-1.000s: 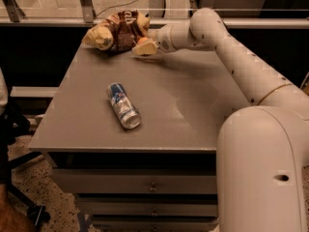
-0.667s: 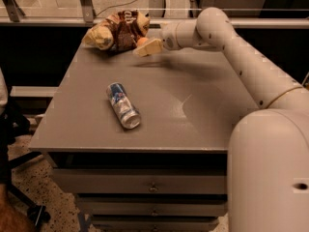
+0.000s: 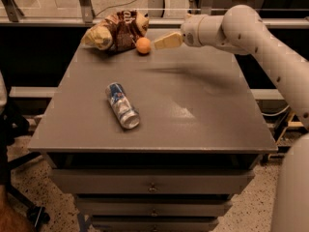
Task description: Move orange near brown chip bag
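Note:
The orange [image 3: 143, 45] sits on the grey table [image 3: 193, 105] at the far edge, touching the right side of the brown chip bag [image 3: 116, 30]. The bag lies crumpled at the table's back left, dark brown with pale yellow ends. My gripper [image 3: 157, 43] hovers just to the right of the orange, a little above the table, its tips pointing left toward the fruit. It is open and holds nothing. A small gap separates its tips from the orange.
A blue-and-silver drink can [image 3: 122, 105] lies on its side left of the table's middle. My arm [image 3: 251, 33] reaches in from the right over the back of the table. Drawers [image 3: 152, 182] sit below the table's front edge.
The gripper has drawn back to the right and up. The orange now rests in plain view beside the chip bag.

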Robot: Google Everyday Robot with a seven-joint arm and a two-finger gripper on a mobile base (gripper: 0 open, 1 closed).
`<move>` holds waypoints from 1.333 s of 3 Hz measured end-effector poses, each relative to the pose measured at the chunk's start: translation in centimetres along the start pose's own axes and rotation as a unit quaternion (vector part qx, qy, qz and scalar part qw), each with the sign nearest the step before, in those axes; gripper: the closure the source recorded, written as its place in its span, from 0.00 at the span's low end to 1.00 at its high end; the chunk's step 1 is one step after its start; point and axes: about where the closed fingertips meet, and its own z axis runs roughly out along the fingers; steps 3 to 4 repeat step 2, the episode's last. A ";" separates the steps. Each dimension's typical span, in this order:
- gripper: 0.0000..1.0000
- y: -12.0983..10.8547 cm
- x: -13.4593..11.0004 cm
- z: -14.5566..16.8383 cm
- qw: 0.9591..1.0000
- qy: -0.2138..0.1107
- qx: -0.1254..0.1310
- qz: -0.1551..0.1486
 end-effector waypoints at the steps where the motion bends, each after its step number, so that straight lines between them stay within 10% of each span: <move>1: 0.00 -1.0 0.2 -4.2 0.999 -0.003 0.049 0.002; 4: 0.00 -1.0 0.7 -4.2 0.999 -0.001 0.053 0.004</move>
